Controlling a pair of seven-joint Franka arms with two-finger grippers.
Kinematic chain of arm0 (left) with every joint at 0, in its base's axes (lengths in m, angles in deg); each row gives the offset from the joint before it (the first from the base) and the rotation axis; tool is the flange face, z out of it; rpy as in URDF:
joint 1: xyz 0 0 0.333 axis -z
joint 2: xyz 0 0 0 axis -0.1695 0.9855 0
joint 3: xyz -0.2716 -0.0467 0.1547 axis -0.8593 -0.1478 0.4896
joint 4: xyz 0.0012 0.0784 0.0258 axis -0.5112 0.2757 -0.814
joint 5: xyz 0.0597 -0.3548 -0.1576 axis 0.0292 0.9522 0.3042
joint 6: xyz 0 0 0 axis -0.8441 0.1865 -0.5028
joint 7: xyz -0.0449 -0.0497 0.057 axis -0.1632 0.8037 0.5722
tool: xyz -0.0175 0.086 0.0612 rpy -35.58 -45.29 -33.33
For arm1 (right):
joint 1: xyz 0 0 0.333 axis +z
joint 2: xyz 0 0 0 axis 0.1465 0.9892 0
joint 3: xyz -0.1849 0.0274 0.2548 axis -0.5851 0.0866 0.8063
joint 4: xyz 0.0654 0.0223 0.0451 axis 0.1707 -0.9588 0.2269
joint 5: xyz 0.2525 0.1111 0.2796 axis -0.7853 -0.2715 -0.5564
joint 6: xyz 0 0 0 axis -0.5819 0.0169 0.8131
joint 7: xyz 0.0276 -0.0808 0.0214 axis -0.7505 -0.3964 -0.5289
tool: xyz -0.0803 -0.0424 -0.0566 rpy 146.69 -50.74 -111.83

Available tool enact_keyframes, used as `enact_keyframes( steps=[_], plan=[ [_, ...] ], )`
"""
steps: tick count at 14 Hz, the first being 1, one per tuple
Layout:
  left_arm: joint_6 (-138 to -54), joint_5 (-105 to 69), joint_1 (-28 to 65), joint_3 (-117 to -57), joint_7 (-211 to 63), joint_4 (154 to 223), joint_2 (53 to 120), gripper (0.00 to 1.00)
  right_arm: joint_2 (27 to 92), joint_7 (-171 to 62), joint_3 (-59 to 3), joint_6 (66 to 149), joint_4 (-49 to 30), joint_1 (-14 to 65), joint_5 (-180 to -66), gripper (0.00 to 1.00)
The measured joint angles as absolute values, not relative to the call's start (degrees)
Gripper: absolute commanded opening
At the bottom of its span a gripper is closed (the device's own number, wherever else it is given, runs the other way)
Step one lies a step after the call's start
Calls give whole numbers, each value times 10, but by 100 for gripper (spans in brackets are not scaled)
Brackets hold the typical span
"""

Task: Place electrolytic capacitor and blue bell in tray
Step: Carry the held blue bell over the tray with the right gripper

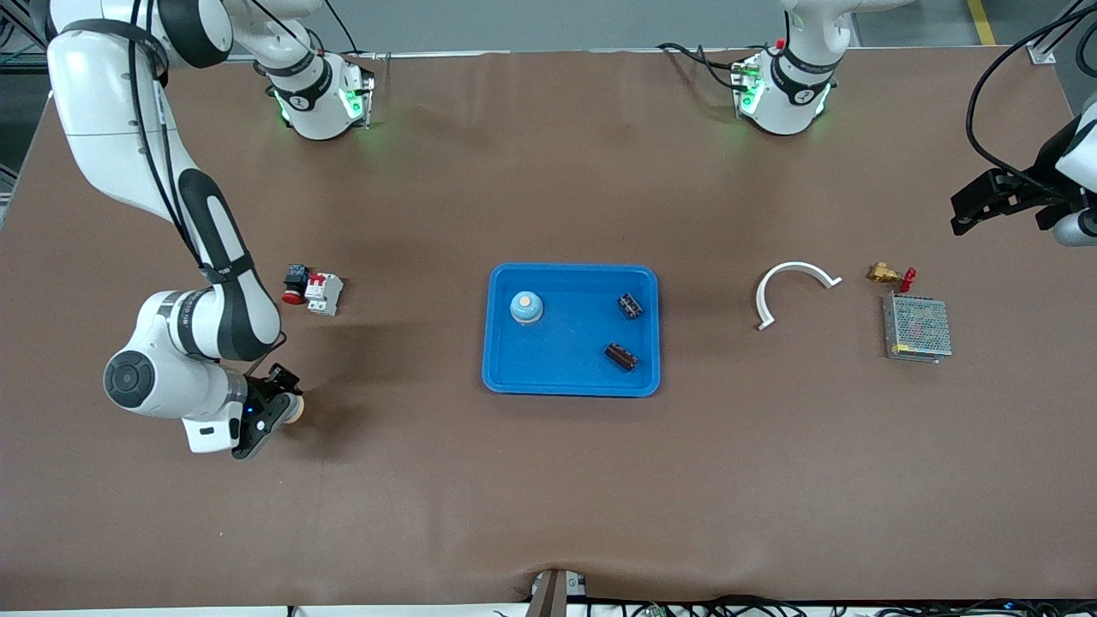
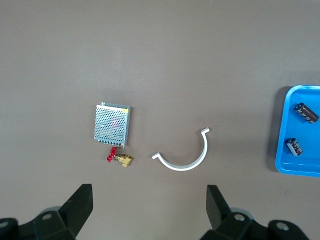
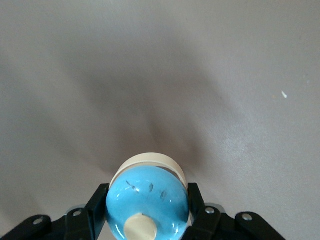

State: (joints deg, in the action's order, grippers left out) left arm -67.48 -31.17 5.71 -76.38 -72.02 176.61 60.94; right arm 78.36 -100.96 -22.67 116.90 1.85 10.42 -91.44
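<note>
Right hand (image 1: 287, 410) sits lowest in the front view, low over bare worktop (image 1: 548, 497) at the right arm's end, fingers (image 3: 95, 212) clamped on a blue bell (image 3: 147, 205). Bell has a cream base and a cream button on top; whether it touches the worktop I cannot tell. In the front view only a bit of its cream edge peeks past the hand.

Mid-worktop: the bright-blue tray (image 1: 570, 384), flat on the surface. In it a second blue bell (image 1: 526, 308), upright, at the side toward the right arm. Also in it two dark electrolytic capacitors lying on their sides, both toward the left arm's side: one (image 1: 621, 356) nearer the front camera, the other (image 1: 631, 305) farther from it. All three apart from each other.

Beside the right arm's forearm, farther from the camera than the right hand: a red-and-white breaker (image 1: 323, 292) touching a small black part with a red button (image 1: 294, 285).

Toward the left arm's end: a white curved half-ring (image 1: 793, 287), a small brass valve with a red handle (image 1: 890, 275), and just beside it, nearer the camera, a perforated metal power supply box (image 1: 917, 328).

Left hand (image 2: 150, 210) waits up high over the worktop's edge at the left arm's end, fingers (image 2: 80, 205) spread wide, nothing between them.
</note>
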Motion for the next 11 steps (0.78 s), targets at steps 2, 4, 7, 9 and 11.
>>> enact_keyframes(
  steps=[2, 4, 7, 9, 11],
  plan=[
    [-675, -312, 57, -764, -720, 1766, 609, 100, 771, -960, -225, 1144, 34, 120, -915, 54],
    [-675, -312, 57, -764, -720, 1766, 609, 100, 754, -906, -223, 1120, 39, 144, -915, 54],
    [-676, -312, 58, -764, -720, 1766, 610, 100, 723, -776, -220, 1083, 42, 202, -917, 54],
    [-677, -312, 58, -764, -720, 1765, 610, 100, 709, -678, -217, 1076, 42, 247, -919, 54],
    [-678, -312, 58, -764, -720, 1765, 610, 100, 705, -590, -215, 1077, 41, 285, -942, 54]
  ],
)
